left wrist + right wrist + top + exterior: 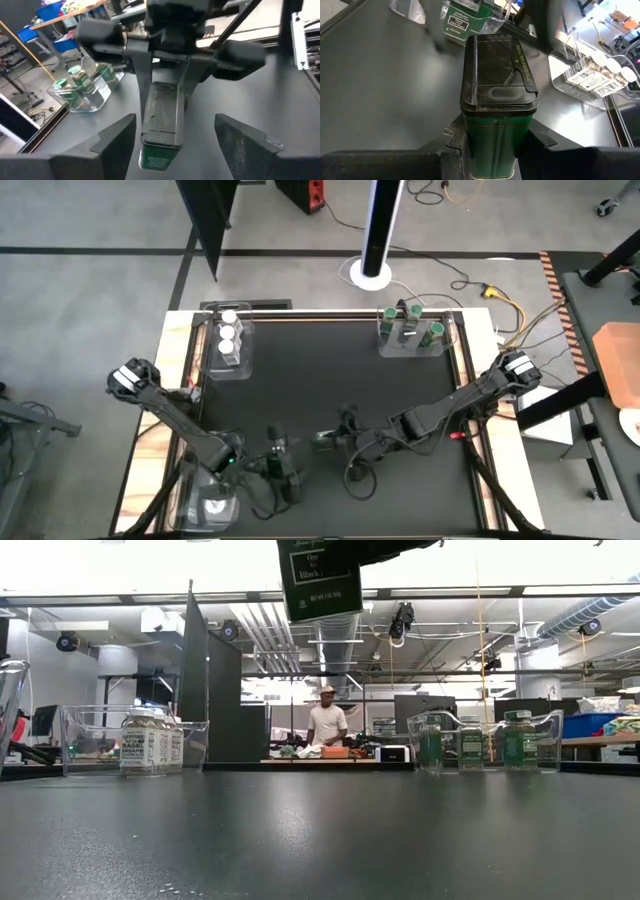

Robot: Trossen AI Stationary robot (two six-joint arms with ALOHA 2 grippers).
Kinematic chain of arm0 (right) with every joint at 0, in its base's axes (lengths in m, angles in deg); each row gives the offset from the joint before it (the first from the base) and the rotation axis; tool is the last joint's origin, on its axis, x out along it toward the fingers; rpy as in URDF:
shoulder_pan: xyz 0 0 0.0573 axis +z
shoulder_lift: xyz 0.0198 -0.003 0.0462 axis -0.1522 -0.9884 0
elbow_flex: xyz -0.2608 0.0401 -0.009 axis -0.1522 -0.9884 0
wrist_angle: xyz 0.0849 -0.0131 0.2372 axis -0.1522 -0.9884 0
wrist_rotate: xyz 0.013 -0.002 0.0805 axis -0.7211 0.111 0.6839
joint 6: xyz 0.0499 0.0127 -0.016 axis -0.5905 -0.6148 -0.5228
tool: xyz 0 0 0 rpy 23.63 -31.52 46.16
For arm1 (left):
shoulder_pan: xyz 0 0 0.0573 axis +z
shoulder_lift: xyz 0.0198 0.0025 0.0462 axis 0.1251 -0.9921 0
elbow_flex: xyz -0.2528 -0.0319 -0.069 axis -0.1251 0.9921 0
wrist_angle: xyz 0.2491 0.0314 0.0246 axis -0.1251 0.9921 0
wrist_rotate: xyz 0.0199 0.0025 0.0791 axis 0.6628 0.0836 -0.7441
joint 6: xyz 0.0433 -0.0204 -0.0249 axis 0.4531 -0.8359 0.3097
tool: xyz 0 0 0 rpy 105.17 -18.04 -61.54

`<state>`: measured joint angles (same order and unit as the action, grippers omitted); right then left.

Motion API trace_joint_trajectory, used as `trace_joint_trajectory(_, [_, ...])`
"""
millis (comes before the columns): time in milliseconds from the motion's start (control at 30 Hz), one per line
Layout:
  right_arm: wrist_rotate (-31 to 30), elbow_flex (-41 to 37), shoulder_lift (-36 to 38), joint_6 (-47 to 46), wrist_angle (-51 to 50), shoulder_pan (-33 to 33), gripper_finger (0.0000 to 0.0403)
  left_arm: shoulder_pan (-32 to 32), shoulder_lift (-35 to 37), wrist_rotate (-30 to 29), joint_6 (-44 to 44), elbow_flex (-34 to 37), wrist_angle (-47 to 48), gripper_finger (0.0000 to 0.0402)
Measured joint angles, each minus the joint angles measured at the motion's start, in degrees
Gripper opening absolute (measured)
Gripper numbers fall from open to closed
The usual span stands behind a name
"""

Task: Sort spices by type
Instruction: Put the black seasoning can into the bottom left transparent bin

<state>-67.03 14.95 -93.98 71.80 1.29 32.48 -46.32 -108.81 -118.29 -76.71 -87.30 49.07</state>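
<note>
green tin [495, 110] with black flip lid clamped upright in right gripper [492, 142], long axis vertical, facing left gripper [175, 137] spread apart just beside, green-lid tray [412, 332] far off.

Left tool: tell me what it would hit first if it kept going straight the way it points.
Probably the green tin held by the right tool, directly ahead between the left tool's open fingers; depth is unclear.

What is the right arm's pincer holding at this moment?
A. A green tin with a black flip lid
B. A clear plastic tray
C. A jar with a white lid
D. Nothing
A: the right wrist view shows the right pincer clamped on the sides of a green tin with a black flip lid.
</note>
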Motion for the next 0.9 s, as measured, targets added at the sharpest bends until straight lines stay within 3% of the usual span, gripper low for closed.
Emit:
trace_joint_trajectory(233, [-0.03,0.04,0.00,-0.01,0.02,0.00,0.0100,3.10,-0.82,0.77,1.60,0.00,-0.17,0.0283])
trace_joint_trajectory(433, [-0.02,0.04,0.00,0.46,-0.05,0.00,0.0100,5.53,-0.93,10.22,2.92,0.00,-0.29,0.0271])
trace_joint_trajectory(600, [0.00,0.04,0.00,0.73,-0.14,0.00,0.0100,5.78,-1.43,10.42,4.75,0.00,-0.21,0.0222])
trace_joint_trajectory(800, [0.22,0.02,0.00,1.15,-0.26,-0.01,0.0100,5.63,-1.40,9.72,4.58,0.00,-0.09,0.0110])
trace_joint_trajectory(900, [0.41,0.03,0.00,0.77,0.46,-0.02,0.0103,5.03,-0.93,9.93,2.56,-1.87,4.79,0.0109])
